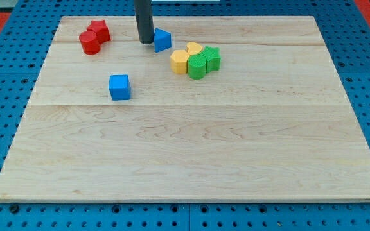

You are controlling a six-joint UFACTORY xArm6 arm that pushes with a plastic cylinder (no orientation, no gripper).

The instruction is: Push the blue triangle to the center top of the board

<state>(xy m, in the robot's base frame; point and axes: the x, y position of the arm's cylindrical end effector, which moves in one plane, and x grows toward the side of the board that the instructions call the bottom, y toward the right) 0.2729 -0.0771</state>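
The blue triangle (162, 40) lies near the view's top, a little left of the board's middle. My tip (146, 42) stands just left of it, touching or almost touching its left side. The dark rod rises from there out of the view's top. A blue cube (119, 86) sits lower down and further left, apart from both.
A red star (99, 29) and a red cylinder (89, 43) sit together at the top left. A cluster of two yellow blocks (180, 61) and two green blocks (198, 66) lies just right of and below the blue triangle. The wooden board (191, 154) lies on a blue pegboard.
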